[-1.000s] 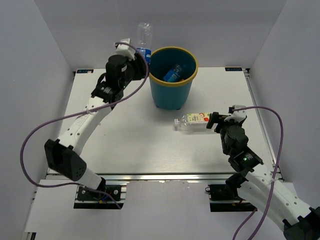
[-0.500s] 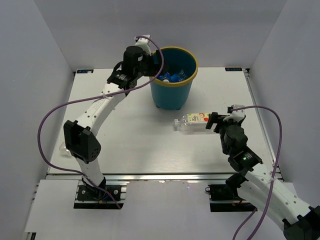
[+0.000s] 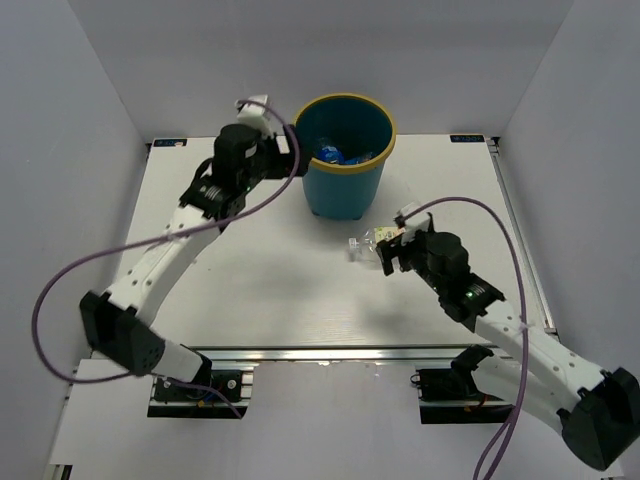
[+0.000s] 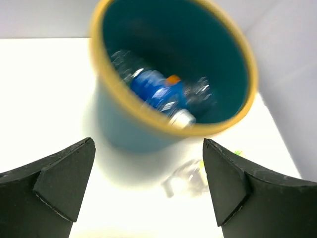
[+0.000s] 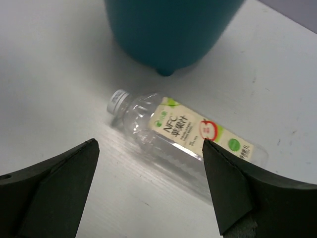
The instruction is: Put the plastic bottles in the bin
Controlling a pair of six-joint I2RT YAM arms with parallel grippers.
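Observation:
The bin (image 3: 345,192), dark teal with a yellow rim, stands at the back middle of the table. It holds several plastic bottles (image 3: 331,154), one with a blue label (image 4: 154,90). My left gripper (image 3: 287,142) hangs open and empty just left of the bin's rim (image 4: 120,96). A clear bottle with a white fruit-print label (image 5: 184,131) lies on its side in front of the bin, cap to the left (image 3: 364,243). My right gripper (image 3: 391,251) hovers open right above it (image 5: 149,148), its fingers on either side and not touching it.
White walls close in the table at the left, back and right. The bin's wall (image 5: 168,34) stands just beyond the lying bottle. Purple cables loop off both arms.
My left gripper swung over the bin, opened, dropped its blue-labelled bottle in, then drew back left. My right arm moved left over the fruit-label bottle.

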